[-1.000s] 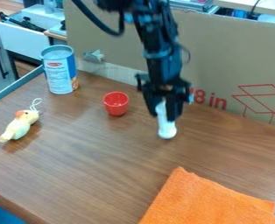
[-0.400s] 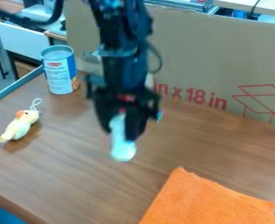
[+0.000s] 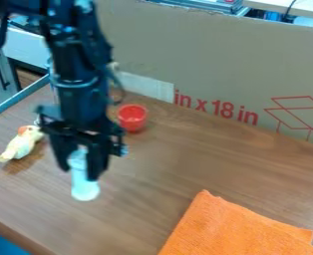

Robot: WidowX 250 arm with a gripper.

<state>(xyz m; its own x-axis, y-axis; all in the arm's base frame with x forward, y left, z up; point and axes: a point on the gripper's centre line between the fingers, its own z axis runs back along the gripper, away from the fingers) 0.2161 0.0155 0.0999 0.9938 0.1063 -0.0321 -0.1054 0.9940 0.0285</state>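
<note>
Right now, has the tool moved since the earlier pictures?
Yes, the tool has moved left and down in the view, from the right side of the red cup to its lower left.

This looks like a lab or workshop work area: a black robot arm (image 3: 79, 89) hangs over a wood-look tabletop (image 3: 206, 164), a printed cardboard panel (image 3: 219, 64) stands upright along its back edge, and behind it are a cabinet (image 3: 25, 49) and another surface (image 3: 305, 8) with a dark cable (image 3: 289, 9).

Fuzzy orange cloth (image 3: 235, 229); tabletop (image 3: 206, 159) seemingly glossy wood.
</note>
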